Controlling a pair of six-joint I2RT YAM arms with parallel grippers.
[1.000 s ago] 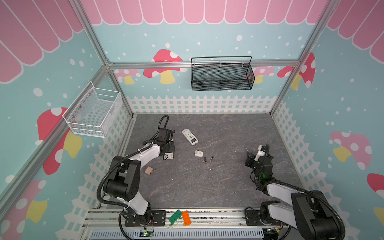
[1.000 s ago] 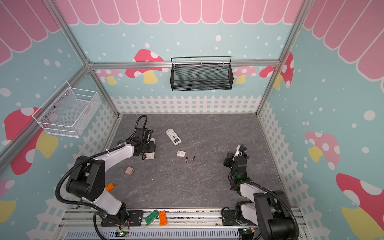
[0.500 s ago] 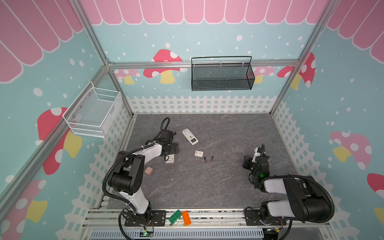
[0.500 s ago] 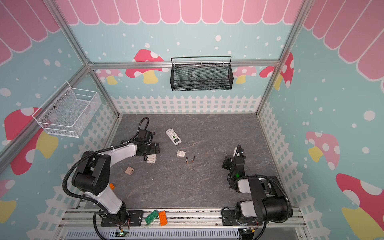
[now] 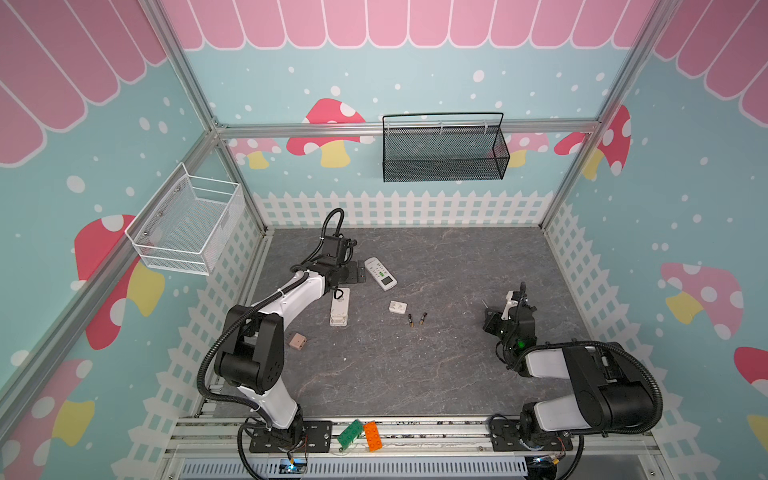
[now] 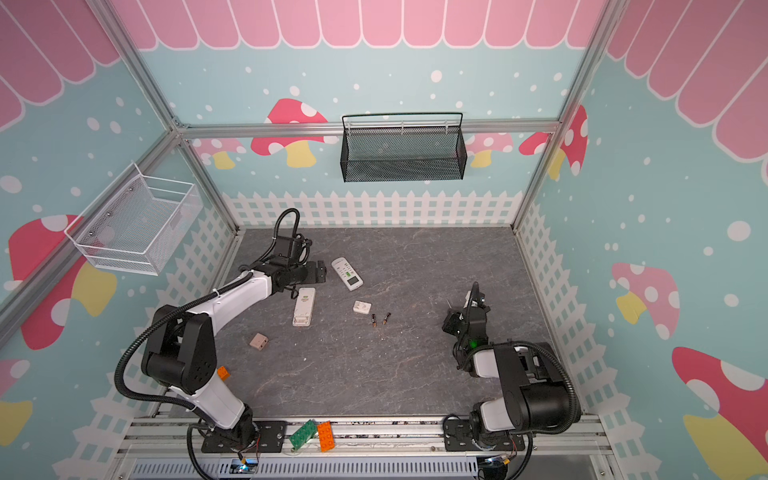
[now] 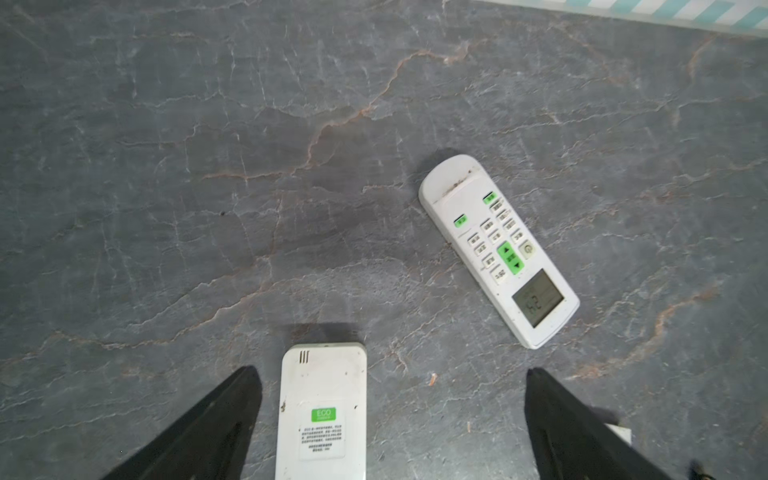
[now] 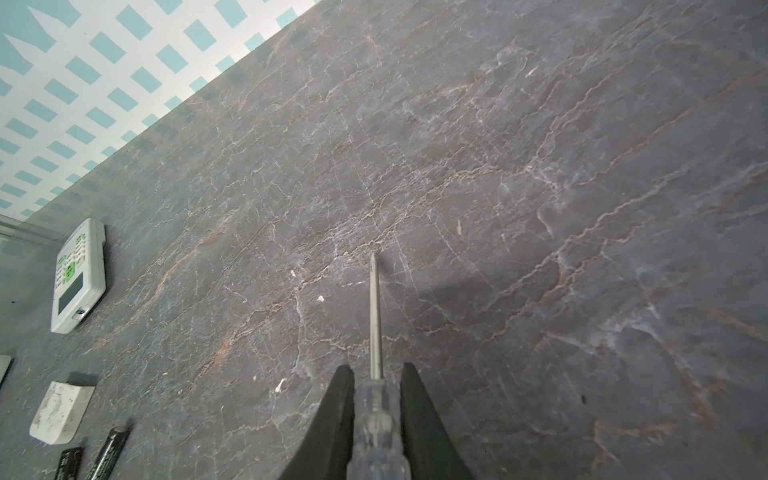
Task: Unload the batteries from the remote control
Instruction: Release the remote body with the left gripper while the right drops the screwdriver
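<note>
Nearest, the right gripper (image 8: 377,368) is clamping the screwdriver (image 8: 375,316), well apart from two batteries (image 5: 410,321) lying loose on the surface (image 5: 415,374) beside a white cover (image 5: 397,307). Farther, the left gripper (image 7: 390,372) is hovering wide open, jaws straddling the face-down remote (image 7: 322,411), whose long axis is running between them; the left arm is nearer. Whether batteries remain inside is hidden.

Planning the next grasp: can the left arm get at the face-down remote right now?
Likely yes. The left gripper is open, with one end of the face-down remote between its fingers and nothing lying on top of it. The face-up remote lies apart, off to one side.
</note>
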